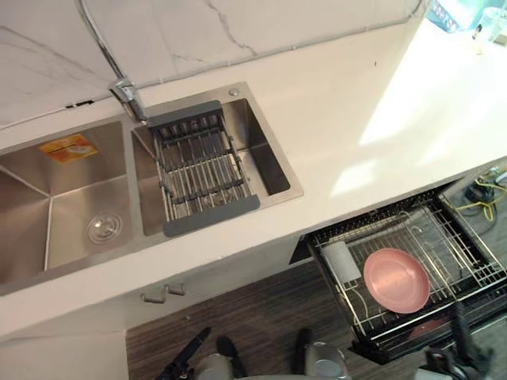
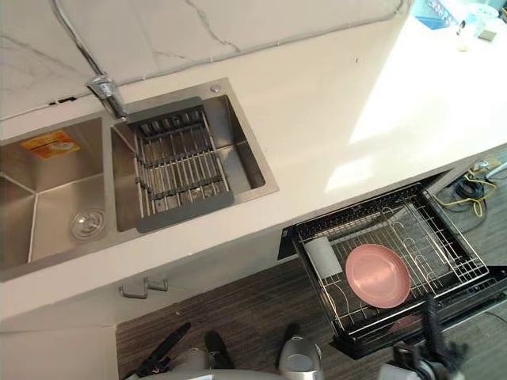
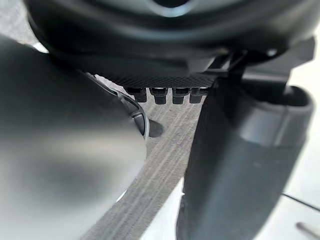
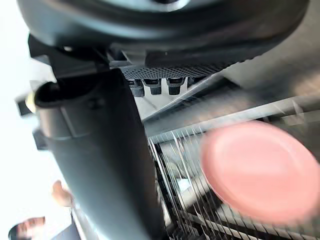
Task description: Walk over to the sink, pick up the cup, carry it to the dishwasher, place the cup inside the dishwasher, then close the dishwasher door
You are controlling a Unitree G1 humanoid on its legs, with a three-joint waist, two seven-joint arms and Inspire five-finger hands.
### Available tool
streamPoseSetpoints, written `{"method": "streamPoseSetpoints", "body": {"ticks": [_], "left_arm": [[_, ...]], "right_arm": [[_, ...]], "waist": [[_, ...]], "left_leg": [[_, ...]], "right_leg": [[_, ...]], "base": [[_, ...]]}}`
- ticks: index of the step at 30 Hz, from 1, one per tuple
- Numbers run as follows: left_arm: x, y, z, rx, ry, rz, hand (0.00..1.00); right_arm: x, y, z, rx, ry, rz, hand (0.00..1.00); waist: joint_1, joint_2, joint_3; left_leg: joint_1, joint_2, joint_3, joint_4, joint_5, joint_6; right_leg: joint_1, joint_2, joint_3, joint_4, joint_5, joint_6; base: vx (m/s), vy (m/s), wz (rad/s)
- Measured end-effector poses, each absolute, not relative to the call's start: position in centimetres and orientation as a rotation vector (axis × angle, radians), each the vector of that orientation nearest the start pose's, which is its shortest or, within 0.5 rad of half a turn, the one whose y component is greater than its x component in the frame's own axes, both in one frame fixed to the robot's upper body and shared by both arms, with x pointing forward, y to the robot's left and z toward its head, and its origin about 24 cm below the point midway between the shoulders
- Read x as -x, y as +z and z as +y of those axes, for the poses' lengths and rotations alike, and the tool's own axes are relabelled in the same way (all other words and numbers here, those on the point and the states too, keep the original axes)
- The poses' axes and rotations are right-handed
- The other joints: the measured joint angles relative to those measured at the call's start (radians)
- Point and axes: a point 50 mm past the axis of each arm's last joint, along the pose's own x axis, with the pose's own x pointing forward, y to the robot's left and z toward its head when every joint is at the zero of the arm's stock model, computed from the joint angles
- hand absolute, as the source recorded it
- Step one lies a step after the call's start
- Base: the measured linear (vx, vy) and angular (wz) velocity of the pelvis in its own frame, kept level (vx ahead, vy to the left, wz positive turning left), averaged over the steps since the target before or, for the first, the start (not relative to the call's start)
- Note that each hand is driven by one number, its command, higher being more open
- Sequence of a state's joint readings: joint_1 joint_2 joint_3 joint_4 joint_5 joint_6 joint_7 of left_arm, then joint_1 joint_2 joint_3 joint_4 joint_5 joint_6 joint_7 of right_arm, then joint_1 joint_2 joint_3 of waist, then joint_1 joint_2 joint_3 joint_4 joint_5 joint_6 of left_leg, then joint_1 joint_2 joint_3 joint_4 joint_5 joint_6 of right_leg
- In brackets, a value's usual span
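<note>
Found the cup (image 1: 341,260), pale and whitish, lying at the left end of the wire rack (image 1: 467,253), just beside a pink plate (image 1: 396,279). Saw the dishwasher (image 2: 372,334) standing open under the right part of the white counter (image 1: 356,119), rack drawn out. Noted the sink (image 1: 47,214), a steel double basin, well apart to the left, sunk into that counter.

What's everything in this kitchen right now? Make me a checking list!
Surface: white countertop, double sink set in it.
Job's things: white cup in open dishwasher rack, beside pink plate.
Clutter: drain rack resting across the sink.
Hands: left hand and right hand open, holding nothing.
Cables: yellow cable on floor.
Surroundings: faucet, marbled wall.
</note>
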State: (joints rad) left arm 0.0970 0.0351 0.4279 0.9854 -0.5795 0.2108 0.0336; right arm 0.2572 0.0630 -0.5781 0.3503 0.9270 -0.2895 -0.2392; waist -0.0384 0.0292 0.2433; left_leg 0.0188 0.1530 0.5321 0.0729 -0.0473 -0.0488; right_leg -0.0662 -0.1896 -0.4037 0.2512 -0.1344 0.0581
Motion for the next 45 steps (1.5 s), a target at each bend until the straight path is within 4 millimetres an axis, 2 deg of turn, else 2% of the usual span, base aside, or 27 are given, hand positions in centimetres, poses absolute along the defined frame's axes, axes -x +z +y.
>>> {"method": "streamPoseSetpoints", "body": {"ticks": [1, 2, 3, 8, 12, 15, 20, 22, 28, 29, 33, 38, 41, 42, 43, 45], "left_arm": [[-7.7, -16.4, 20.6, 0.759, 0.707, 1.107, 1.00], [-7.7, -16.4, 20.4, 0.766, 0.702, 1.102, 1.00], [-7.7, -16.4, 20.4, 0.768, 0.697, 1.096, 1.00], [-7.7, -16.4, 20.3, 0.768, 0.682, 1.082, 1.00], [-7.5, -16.5, 20.1, 0.756, 0.673, 1.074, 1.00], [-7.2, -16.5, 19.8, 0.761, 0.660, 1.064, 1.00], [-6.4, -16.8, 19.4, 0.768, 0.668, 1.062, 1.00], [-6.6, -16.7, 19.2, 0.764, 0.675, 1.032, 1.00], [-6.6, -16.7, 18.9, 0.771, 0.682, 1.000, 1.00], [-6.6, -16.7, 18.8, 0.792, 0.665, 0.989, 1.00], [-6.5, -16.8, 17.8, 0.875, 0.608, 0.964, 1.00], [-6.2, -16.8, 17.9, 0.941, 0.648, 0.927, 1.00], [-5.9, -16.8, 17.9, 1.060, 0.719, 0.875, 1.00], [-5.7, -16.8, 18.0, 1.090, 0.738, 0.856, 1.00], [-5.6, -16.8, 18.0, 1.115, 0.753, 0.836, 1.00], [-5.8, -16.7, 17.9, 1.140, 0.765, 0.787, 1.00]], "right_arm": [[-9.3, -7.3, -29.0, -0.844, -1.233, 0.104, 1.00], [-10.0, -7.6, -28.0, -0.865, -1.135, 0.106, 1.00], [-10.2, -7.8, -27.6, -0.873, -1.109, 0.100, 1.00], [-10.5, -8.0, -27.5, -0.869, -0.991, 0.098, 1.00], [-10.5, -8.3, -27.5, -0.885, -0.947, 0.092, 1.00], [-11.0, -8.4, -26.9, -0.987, -0.889, 0.045, 1.00], [-13.8, -7.4, -27.5, -1.054, -0.823, -0.051, 1.00], [-15.3, -6.9, -27.9, -1.062, -0.814, -0.070, 1.00], [-19.1, -5.2, -29.2, -1.104, -0.828, -0.137, 1.00], [-19.8, -5.0, -29.6, -1.132, -0.834, -0.158, 1.00], [-21.6, -3.5, -30.3, -1.162, -0.802, -0.218, 1.00], [-21.6, -3.7, -30.0, -1.130, -0.789, -0.188, 1.00], [-20.4, -4.2, -30.3, -0.920, -0.779, -0.041, 1.00], [-19.5, -5.1, -30.0, -0.811, -0.781, 0.052, 1.00], [-17.9, -7.0, -29.0, -0.644, -0.757, 0.225, 1.00], [-15.2, -10.1, -26.8, -0.513, -0.732, 0.449, 1.00]], "waist": [[0.000, 0.000, 0.000], [-0.002, 0.000, 0.000], [-0.001, 0.000, 0.000], [0.001, -0.001, -0.004], [0.030, 0.001, -0.030], [0.049, 0.006, -0.049], [0.055, 0.030, -0.071], [0.076, 0.034, -0.073], [0.085, 0.054, -0.080], [0.097, 0.058, -0.079], [0.103, 0.093, -0.080], [0.103, 0.094, -0.080], [0.107, 0.087, -0.078], [0.111, 0.083, -0.081], [0.122, 0.078, -0.085], [0.141, 0.071, -0.089]], "left_leg": [[-0.001, 0.000, 0.000, 0.000, 0.000, 0.000], [-0.010, -0.003, 0.000, 0.000, 0.001, 0.000], [-0.013, -0.005, -0.001, -0.001, 0.002, 0.001], [-0.016, -0.021, -0.013, -0.006, 0.042, -0.003], [-0.017, -0.035, -0.050, -0.036, 0.085, -0.005], [-0.016, -0.040, -0.069, -0.049, 0.105, -0.007], [-0.016, -0.048, -0.079, -0.086, 0.124, -0.008], [-0.018, -0.055, -0.083, -0.088, 0.130, 0.001], [-0.061, -0.073, -0.139, -0.089, 0.164, 0.020], [-0.065, -0.074, -0.149, -0.089, 0.175, 0.024], [-0.092, -0.071, -0.173, -0.101, 0.203, 0.022], [-0.096, -0.058, -0.186, -0.101, 0.213, 0.014], [-0.107, -0.045, -0.183, -0.100, 0.208, 0.008], [-0.106, -0.041, -0.183, -0.099, 0.208, 0.007], [-0.105, -0.035, -0.183, -0.098, 0.206, 0.005], [-0.100, -0.032, -0.184, -0.097, 0.202, -0.002]], "right_leg": [[-0.001, 0.000, 0.000, 0.001, 0.000, 0.000], [-0.015, -0.005, -0.001, 0.012, 0.000, -0.001], [-0.019, -0.009, -0.003, 0.016, 0.000, -0.001], [-0.018, -0.040, -0.045, 0.048, -0.013, 0.007], [0.004, -0.058, -0.109, 0.052, -0.027, 0.010], [0.011, -0.069, -0.135, 0.073, -0.044, 0.008], [0.012, -0.086, -0.183, 0.106, -0.063, 0.002], [0.007, -0.099, -0.189, 0.124, -0.068, 0.003], [-0.010, -0.128, -0.234, 0.161, -0.078, 0.008], [-0.010, -0.132, -0.242, 0.169, -0.083, 0.008], [-0.042, -0.140, -0.262, 0.212, -0.110, -0.006], [-0.052, -0.140, -0.281, 0.244, -0.145, -0.016], [-0.057, -0.126, -0.290, 0.239, -0.145, -0.021], [-0.051, -0.120, -0.294, 0.230, -0.142, -0.023], [-0.036, -0.109, -0.304, 0.212, -0.133, -0.026], [-0.015, -0.103, -0.318, 0.197, -0.128, -0.027]], "base": [[-0.06, -0.003, 0.01], [-0.04, -0.003, 0.00], [-0.04, -0.004, 0.02], [0.01, -0.010, 0.20], [-0.02, -0.028, 0.41], [-0.05, -0.033, 0.29], [-0.07, -0.003, 0.28], [-0.05, 0.025, 0.12], [-0.01, 0.015, 0.26], [-0.01, -0.025, 0.28], [-0.02, -0.048, 0.15], [-0.04, -0.066, 0.07], [-0.03, -0.033, 0.06], [0.02, -0.031, 0.10], [0.03, -0.029, 0.16], [0.06, -0.014, 0.22]]}}
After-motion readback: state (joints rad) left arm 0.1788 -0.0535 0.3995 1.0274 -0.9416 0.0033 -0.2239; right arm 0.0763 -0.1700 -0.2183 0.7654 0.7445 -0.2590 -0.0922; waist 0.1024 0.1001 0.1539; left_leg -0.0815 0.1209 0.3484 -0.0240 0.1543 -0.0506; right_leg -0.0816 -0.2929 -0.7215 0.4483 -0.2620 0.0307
